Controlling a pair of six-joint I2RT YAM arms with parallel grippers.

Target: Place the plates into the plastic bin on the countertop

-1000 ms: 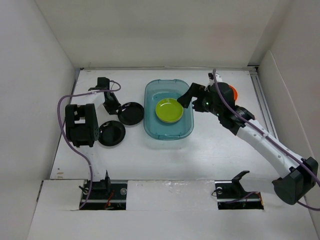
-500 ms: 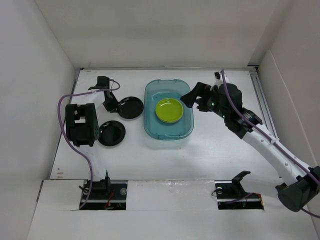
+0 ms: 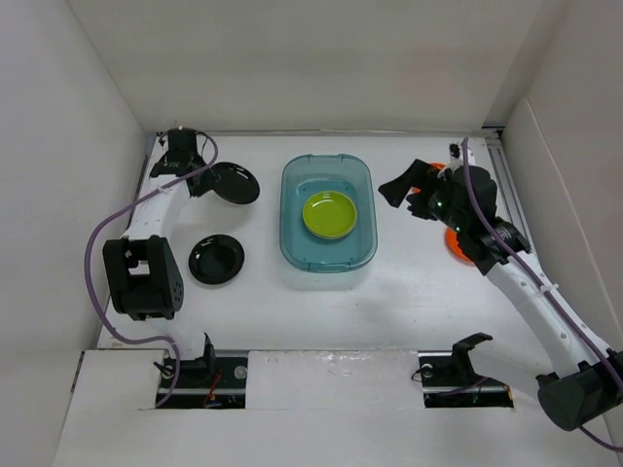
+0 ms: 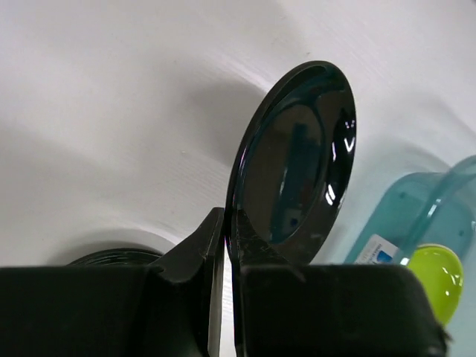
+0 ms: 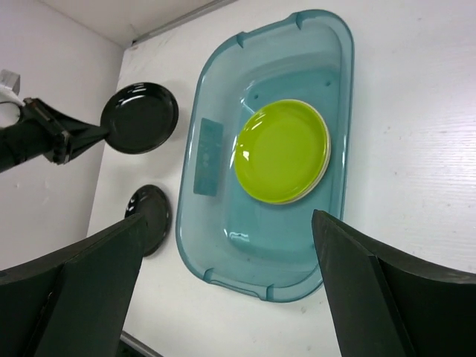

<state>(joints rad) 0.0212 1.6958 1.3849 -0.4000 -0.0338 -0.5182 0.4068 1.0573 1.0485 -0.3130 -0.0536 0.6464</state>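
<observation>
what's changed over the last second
The left gripper, shut on one black plate, lifted it and carried it toward the far-left corner. The right gripper, open, withdrew rightward. The lime green plate in the plastic bin and the other black plate stayed put.

Top view: bright, even, diffuse overhead light. White walls and desk (image 3: 409, 282) are close to washed out; shadows are faint and soft-edged. Sharp throughout.

Left wrist view: the glossy black plate (image 4: 297, 160) carries small white specular spots and a dim mirror-like reflection. A broad soft grey shadow lies on the desk to its left. The left end effector (image 4: 229, 223) in the foreground is underexposed, nearly featureless black and slightly out of focus.

Right wrist view: well exposed, crisp mid-frame. The plastic bin (image 5: 336, 111) shows white glints along rim and floor. The lime green plate (image 5: 282, 152) has glare on its left edge. The right end effector (image 5: 229, 217) is dark and soft-focused at the lower corners.
</observation>
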